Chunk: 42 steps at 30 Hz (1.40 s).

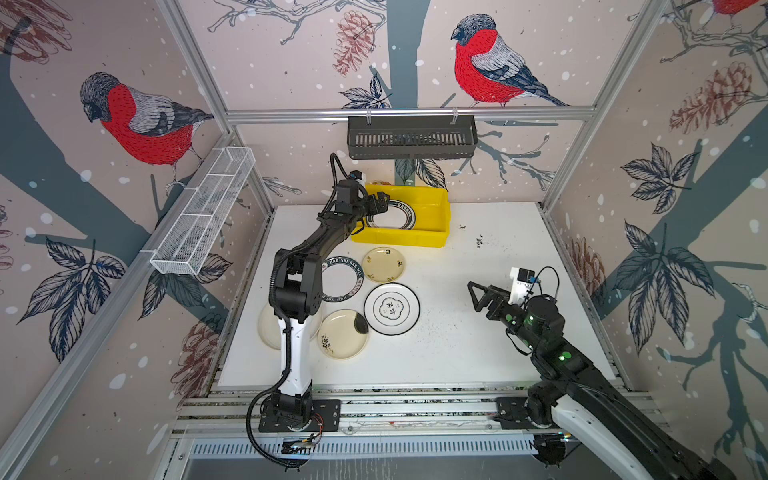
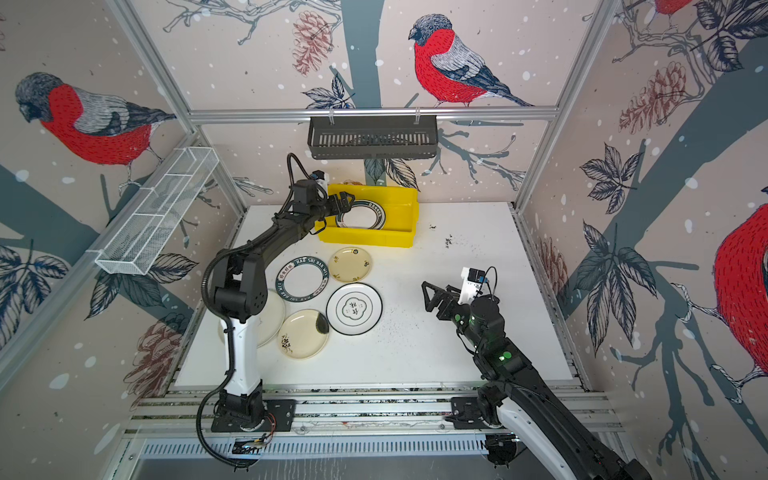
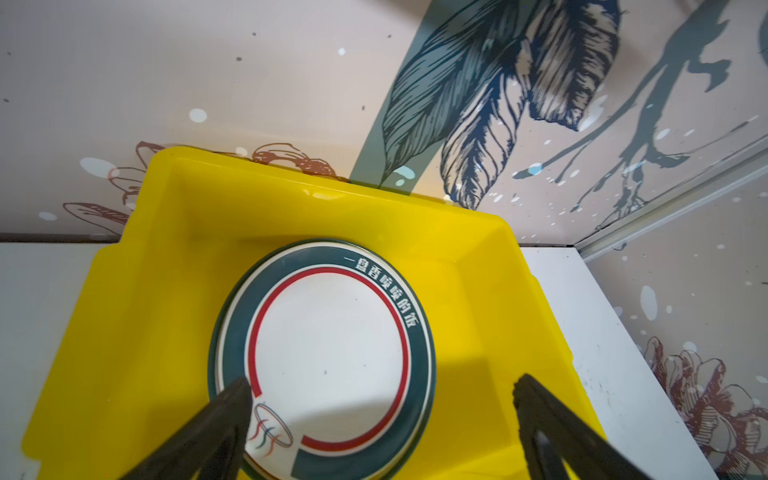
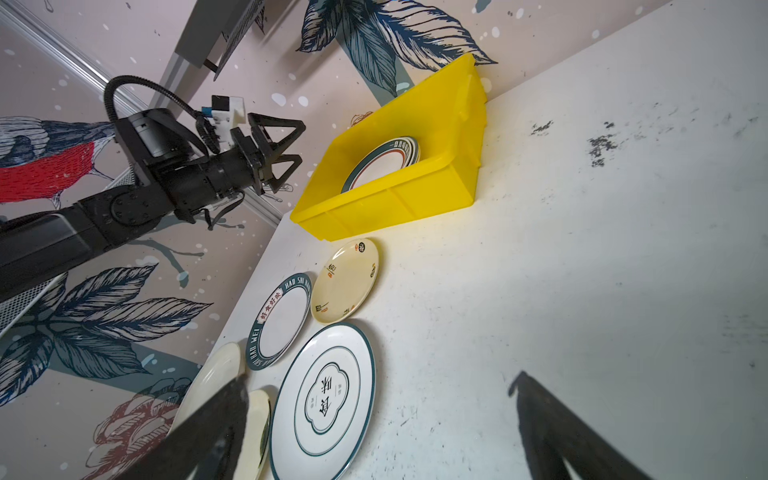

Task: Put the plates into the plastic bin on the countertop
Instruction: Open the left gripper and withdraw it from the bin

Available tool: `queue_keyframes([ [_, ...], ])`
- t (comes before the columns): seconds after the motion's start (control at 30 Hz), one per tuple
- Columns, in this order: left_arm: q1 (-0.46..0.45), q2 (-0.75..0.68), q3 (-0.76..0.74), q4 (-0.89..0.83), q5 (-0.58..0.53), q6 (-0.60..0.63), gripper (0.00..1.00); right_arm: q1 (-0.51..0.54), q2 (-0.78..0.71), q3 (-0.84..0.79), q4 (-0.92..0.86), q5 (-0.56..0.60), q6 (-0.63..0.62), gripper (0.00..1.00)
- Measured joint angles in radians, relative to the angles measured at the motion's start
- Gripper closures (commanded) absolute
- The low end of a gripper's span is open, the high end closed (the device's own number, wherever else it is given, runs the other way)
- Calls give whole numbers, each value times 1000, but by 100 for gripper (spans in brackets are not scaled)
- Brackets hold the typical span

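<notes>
Inventory of the workcell

One yellow plastic bin (image 1: 399,239) stands at the back edge of the white tabletop (image 1: 478,345), against the wall. Inside it lies a stack of plates (image 4: 411,151). The right wrist view shows several rims, too close together to count. The top plate (image 3: 332,353) is white with a teal rim and a red ring.

Five plates lie loose on the tabletop in front of the bin:
- one teal-lettered plate (image 1: 343,279);
- one small yellowish plate (image 1: 383,264), just beside the bin;
- one large white plate (image 1: 391,308) with a central emblem;
- one yellowish plate with a black blot (image 1: 341,334);
- one plain cream plate (image 1: 265,328), partly hidden by the left arm.

Two hands appear. The left hand (image 1: 384,204) hovers over the bin's left end above the stack, fingers spread wide, holding nothing. The right hand (image 1: 473,297) hangs above bare tabletop, well apart from the plates, its fingers likewise spread wide and empty.

One dark slotted basket (image 1: 411,139) and one white wire mesh tray (image 1: 203,212) hang on the frame rails.
</notes>
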Motion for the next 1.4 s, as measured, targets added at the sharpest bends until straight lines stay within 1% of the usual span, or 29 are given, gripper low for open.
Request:
queue_keyframes([
  [0.23,-47,-183,-237,128,-5,-38,3,-25,-24,-16,-42,-7,26,0],
  [0.4,-82,-300,-397,197,-28,-46,3,-28,-7,-20,-52,-29,50,0],
  [0.53,-87,-392,-540,237,-48,-71,3,-28,57,-10,-44,-56,51,0],
  [0.67,-119,-479,-648,252,-64,-72,3,-19,173,32,-40,-89,51,0],
  [0.8,-168,-562,-719,243,-118,-34,3,32,308,95,-24,-121,47,1],
  [1.03,-242,-707,-845,175,-280,35,3,139,465,134,58,-118,49,1],
  [1.13,-251,-771,-909,163,-319,35,3,171,517,134,98,-106,53,1],
  [1.23,-257,-834,-994,154,-330,-3,3,213,557,130,144,-83,64,1],
  [1.4,-338,-925,-1041,104,-339,-42,3,268,628,65,258,-34,117,1],
])
